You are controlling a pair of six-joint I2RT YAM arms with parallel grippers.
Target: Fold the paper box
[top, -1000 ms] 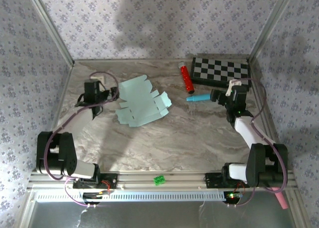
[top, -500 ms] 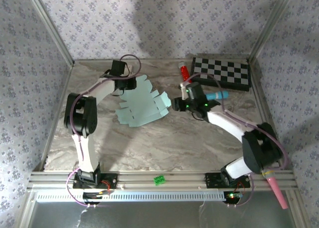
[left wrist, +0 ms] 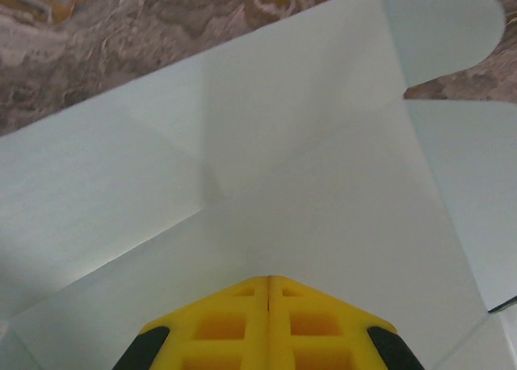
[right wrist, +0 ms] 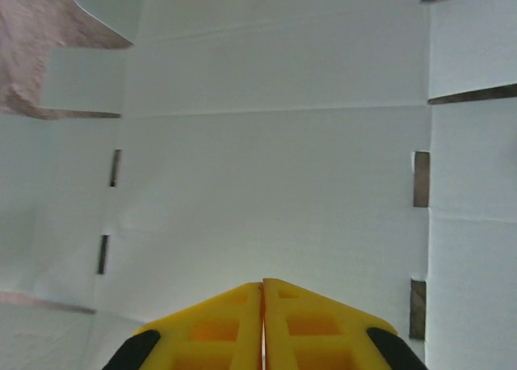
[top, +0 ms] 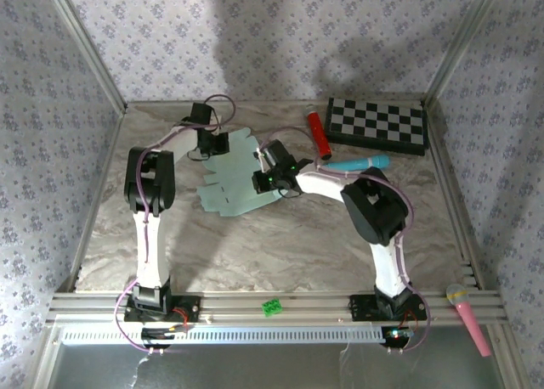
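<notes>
Centrally on the marbled table (top: 280, 236), toward the upper middle of the top view, lies the paper box (top: 234, 185), a flat mint-green sheet with its tabs spread out. A checkerboard (top: 376, 124) sits at upper right. The left gripper (left wrist: 268, 278) is over the sheet's upper left part and the right gripper (right wrist: 262, 283) over its right part, both with jaws pressed together. A teal microphone (top: 357, 163) and a red tube (top: 318, 132) lie between sheet and checkerboard.

Flat mint paper box (top: 231, 183) lies on the marble table (top: 280, 245). Left gripper (top: 210, 143) sits at its far-left edge, right gripper (top: 270, 177) at its right side. To the right: red tube (top: 317, 132), teal microphone (top: 357, 164), checkerboard (top: 376, 124).
</notes>
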